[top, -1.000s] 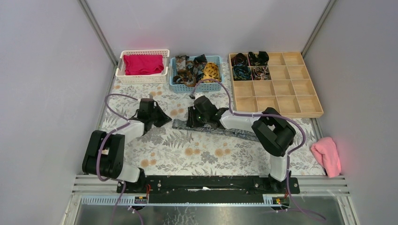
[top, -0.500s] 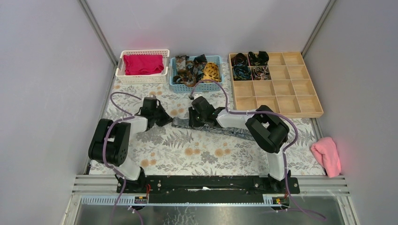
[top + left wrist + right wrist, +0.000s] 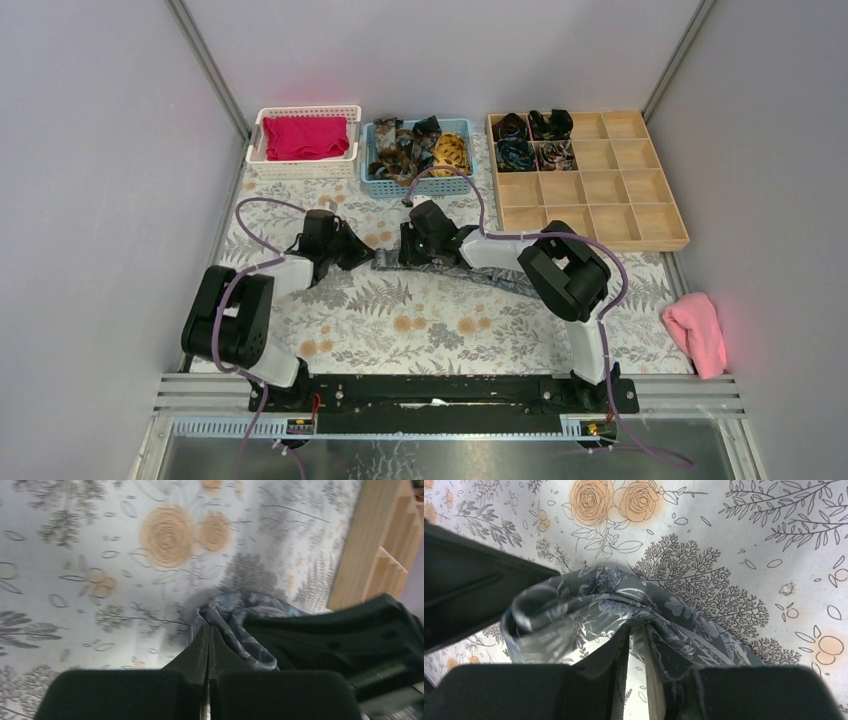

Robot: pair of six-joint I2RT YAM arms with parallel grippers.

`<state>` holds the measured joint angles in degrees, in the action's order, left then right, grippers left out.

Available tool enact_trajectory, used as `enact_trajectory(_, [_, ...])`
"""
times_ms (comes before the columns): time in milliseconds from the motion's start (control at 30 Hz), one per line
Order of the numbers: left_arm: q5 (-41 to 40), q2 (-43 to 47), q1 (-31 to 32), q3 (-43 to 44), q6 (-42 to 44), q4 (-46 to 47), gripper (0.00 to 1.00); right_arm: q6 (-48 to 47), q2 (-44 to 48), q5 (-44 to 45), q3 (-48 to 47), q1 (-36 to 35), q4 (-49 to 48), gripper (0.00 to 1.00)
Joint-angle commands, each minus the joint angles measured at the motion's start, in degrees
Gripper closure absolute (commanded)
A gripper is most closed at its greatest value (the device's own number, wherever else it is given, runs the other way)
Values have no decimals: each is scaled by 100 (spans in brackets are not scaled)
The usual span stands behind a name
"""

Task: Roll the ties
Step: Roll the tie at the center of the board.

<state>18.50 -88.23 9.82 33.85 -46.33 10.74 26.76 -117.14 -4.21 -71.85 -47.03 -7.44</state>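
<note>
On the flowered tablecloth point(image 3: 420, 330), just on the near side of the blue basket point(image 3: 420, 187), lies the grey tie point(image 3: 684, 625) — silky, leaf-patterned, a flat strip with its end curled into a loose fold. My right gripper point(image 3: 636, 629) pinches that fold at its fingertips; my left gripper point(image 3: 208, 630) is clenched on the tie's curled end.

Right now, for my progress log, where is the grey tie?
Top view: the grey tie lies mid-table on the floral cloth, in front of the blue basket, its curled left end pinched in both arms' jaws.
</note>
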Motion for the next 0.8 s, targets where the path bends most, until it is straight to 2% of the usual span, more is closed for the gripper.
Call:
enact_trajectory(0, [206,477,224,-73,-135,452,100,-40,-389,12,111,89,301,76])
enact_trajectory(133, [214,325,400,106,-78,528,100,6,-380,-84,196,106,189,76])
enact_trajectory(433, [643,-373,660,69,-309,1519,100,61,-249,-171,380,178,37,76])
enact_trajectory(667, [525,-232,696,189,-244,1386,100,120,25,-155,523,194,-37,78])
enact_trajectory(767, [455,-279,694,258,-181,1274,100,108,149,-74,494,194,78,74])
